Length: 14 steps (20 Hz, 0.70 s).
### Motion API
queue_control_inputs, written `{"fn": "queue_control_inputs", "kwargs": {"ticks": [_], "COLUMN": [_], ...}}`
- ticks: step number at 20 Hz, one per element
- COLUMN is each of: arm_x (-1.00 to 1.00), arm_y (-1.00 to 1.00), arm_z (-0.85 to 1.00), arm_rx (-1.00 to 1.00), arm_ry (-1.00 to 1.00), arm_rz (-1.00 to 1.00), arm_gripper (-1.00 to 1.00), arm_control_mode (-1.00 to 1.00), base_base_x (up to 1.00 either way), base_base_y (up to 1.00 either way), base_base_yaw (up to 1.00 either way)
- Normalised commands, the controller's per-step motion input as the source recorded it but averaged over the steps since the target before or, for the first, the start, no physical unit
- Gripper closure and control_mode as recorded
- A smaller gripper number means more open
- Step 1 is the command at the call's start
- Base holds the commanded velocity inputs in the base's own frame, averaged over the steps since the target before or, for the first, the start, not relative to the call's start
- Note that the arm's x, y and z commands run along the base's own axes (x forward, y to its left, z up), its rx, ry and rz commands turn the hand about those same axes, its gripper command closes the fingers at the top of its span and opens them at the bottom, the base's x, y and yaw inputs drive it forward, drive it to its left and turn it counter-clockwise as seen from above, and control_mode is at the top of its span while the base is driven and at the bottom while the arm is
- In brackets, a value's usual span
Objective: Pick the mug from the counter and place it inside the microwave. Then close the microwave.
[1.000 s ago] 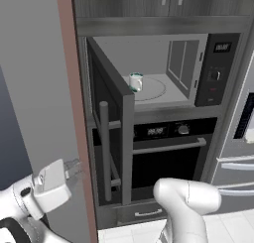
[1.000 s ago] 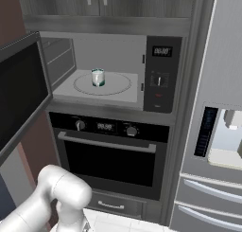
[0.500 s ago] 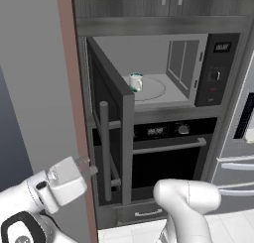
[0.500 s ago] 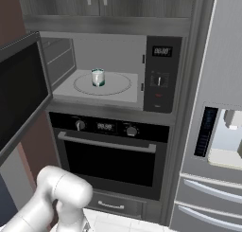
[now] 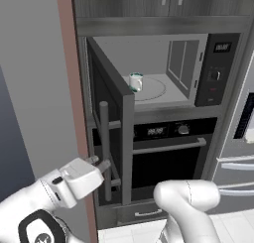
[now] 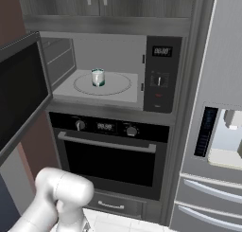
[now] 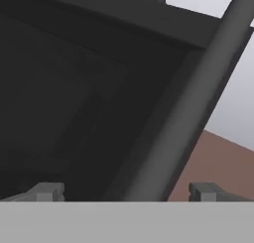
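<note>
The mug (image 5: 136, 81) (image 6: 98, 77) stands upright on the round turntable inside the microwave (image 5: 217, 69) (image 6: 160, 75). The microwave door (image 5: 112, 133) (image 6: 21, 93) hangs wide open to the left. Low on the left of the left base view, my gripper (image 5: 99, 162) is open with its fingertips right at the lower part of the door's vertical bar handle (image 5: 104, 152). In the hand view the bar handle (image 7: 193, 103) runs up between the open fingertips of the gripper (image 7: 126, 191), close in front. Nothing is held. The counter is out of view.
An oven (image 5: 168, 145) (image 6: 108, 143) with knobs and a horizontal handle sits right under the microwave. A steel fridge (image 6: 212, 131) stands to the right. A brown-edged wall panel (image 5: 74, 113) flanks the open door on the left. Cabinets run overhead.
The hand has moved right, from the far lower left up to the door's bar handle. The jaws stayed open. The mug and the door have not moved.
</note>
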Motion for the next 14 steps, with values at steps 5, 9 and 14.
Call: {"fn": "queue_control_inputs", "kwargs": {"ticks": [5,9,14], "arm_x": [0.02,0.01,0.0], "arm_y": [-0.28,-0.37,-0.42], "arm_z": [0.1,0.17,0.21], "arm_rx": [0.0,0.0,0.0], "arm_ry": [0.06,0.01,0.01], "arm_rz": [0.08,0.08,0.07], "arm_gripper": [-1.0,-1.0,-1.0], "arm_control_mode": [-1.0,-1.0,-1.0], "base_base_x": [0.0,0.0,0.0], "base_base_y": [0.0,0.0,0.0], "base_base_yaw": [0.0,0.0,0.0]}}
